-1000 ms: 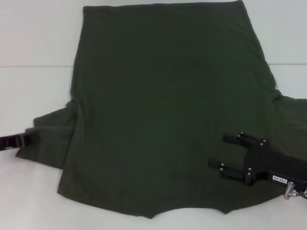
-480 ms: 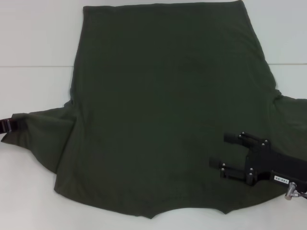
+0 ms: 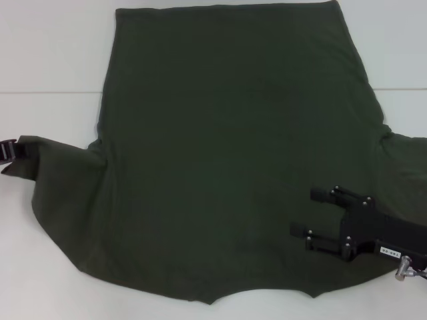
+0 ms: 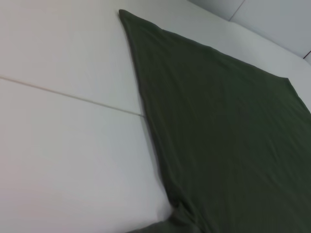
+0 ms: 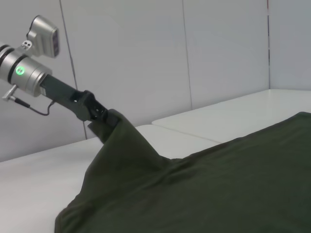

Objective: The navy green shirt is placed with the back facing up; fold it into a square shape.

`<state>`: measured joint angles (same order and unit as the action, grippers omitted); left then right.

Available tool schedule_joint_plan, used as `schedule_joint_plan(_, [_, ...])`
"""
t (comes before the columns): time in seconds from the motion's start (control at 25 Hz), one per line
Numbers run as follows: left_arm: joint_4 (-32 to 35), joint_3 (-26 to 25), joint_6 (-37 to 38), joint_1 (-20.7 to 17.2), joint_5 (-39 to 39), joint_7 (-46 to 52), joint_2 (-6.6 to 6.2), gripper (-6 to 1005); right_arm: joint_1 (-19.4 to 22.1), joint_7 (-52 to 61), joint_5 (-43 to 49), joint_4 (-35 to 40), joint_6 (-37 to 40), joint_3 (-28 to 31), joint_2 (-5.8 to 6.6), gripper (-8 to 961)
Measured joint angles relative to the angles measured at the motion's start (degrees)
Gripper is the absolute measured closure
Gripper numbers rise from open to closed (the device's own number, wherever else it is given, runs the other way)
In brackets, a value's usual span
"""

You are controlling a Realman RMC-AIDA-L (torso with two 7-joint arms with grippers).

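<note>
The navy green shirt (image 3: pixel 227 147) lies spread back-up on the white table (image 3: pixel 47 47), plain dark olive and far bigger than either gripper. At the far left edge my left gripper (image 3: pixel 8 152) is shut on the shirt's left sleeve (image 3: pixel 60 187), which is stretched out sideways. The right wrist view shows that gripper (image 5: pixel 99 120) holding the sleeve cloth (image 5: pixel 121 155) lifted off the table. My right gripper (image 3: pixel 308 211) stands open over the shirt's lower right part, with nothing between its fingers. The shirt's side edge (image 4: pixel 146 111) runs across the left wrist view.
A seam line (image 3: pixel 47 92) crosses the white table behind the sleeve. Bare tabletop lies left of the shirt (image 4: pixel 63 145) and along the near edge (image 3: pixel 40 287). Grey wall panels (image 5: pixel 146 58) stand behind the table.
My left gripper has moved mainly up with the sleeve, lifting it higher off the table. The right gripper has stayed where it was.
</note>
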<state>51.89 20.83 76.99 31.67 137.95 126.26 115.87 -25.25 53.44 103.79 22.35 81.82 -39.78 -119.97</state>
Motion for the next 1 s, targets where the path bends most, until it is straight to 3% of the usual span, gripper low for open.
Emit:
schedule_joint_plan(0.4, [2.83,8.05,2.44,1.75,-0.74,12.27,0.58,965,0.18,0.0,0.03,-0.16,0.15,-0.13,-0.08,87])
schedule_joint_plan(0.56, [1.85,9.3,5.94,4.18,-2.86,14.02,2.71,964,0.22,0.0,0.03,-0.19,0.17,-0.13,-0.08,88])
schedule_joint_plan(0.6, [1.11,9.76,6.08,4.97,-3.08,14.22,3.78,964,0.22,0.0,0.01,-0.2,0.18,-0.13,-0.08,88])
schedule_joint_plan(0.76, [-2.87,10.23,4.91,6.5,-3.29,14.03,5.44,963,0.21,0.0,-0.05,-0.21,0.19,-0.13,-0.08,88])
schedule_joint_plan(0.88, [-7.11,10.1,2.85,6.89,-4.48,13.2,5.61,903,0.21,0.0,-0.07,-0.21,0.19,-0.13,-0.08,88])
schedule_joint_plan(1.0, [-11.38,9.54,1.47,6.27,-8.19,11.61,4.97,824,0.21,0.0,-0.09,-0.2,0.19,-0.07,-0.08,88])
